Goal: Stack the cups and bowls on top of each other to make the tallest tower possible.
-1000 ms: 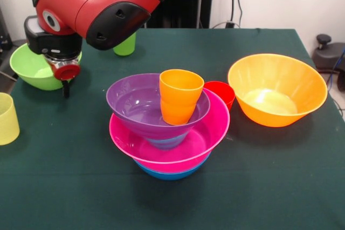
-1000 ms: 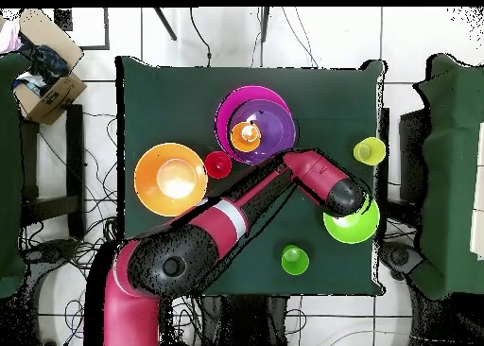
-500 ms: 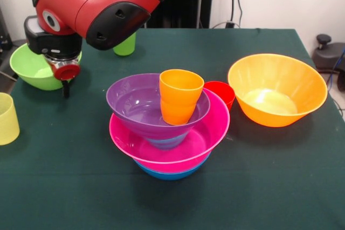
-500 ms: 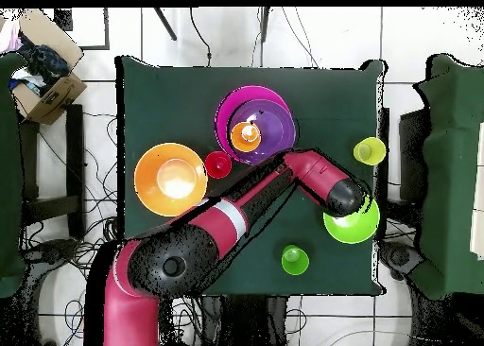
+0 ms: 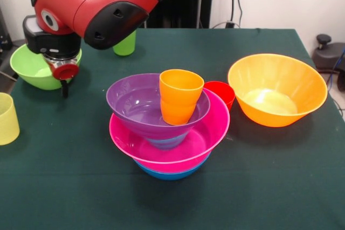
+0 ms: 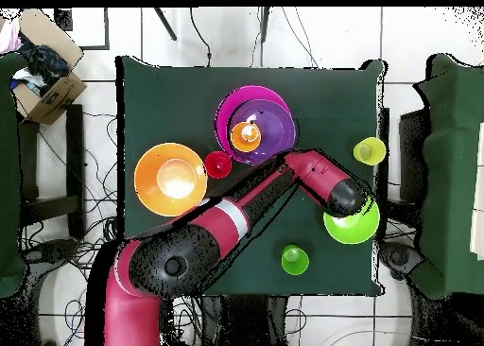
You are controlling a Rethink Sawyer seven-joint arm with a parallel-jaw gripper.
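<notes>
Bowls form the tower (image 5: pixel 167 133) mid-table: a blue bowl (image 5: pixel 170 173) at the bottom, the pink bowl (image 5: pixel 207 133) in it, the purple bowl (image 5: pixel 132 103) nested in that, and the orange cup (image 5: pixel 179 96) standing tilted inside the purple one. Just behind the tower sits the red cup (image 5: pixel 222 92); beside that, the orange bowl (image 5: pixel 277 90). My gripper (image 5: pixel 64 82) hangs at the lime green bowl (image 5: pixel 29 68), well apart from the tower; I cannot tell how its fingers stand. The green cup (image 5: pixel 125 44) and pale yellow cup (image 5: pixel 7 118) stand apart too.
</notes>
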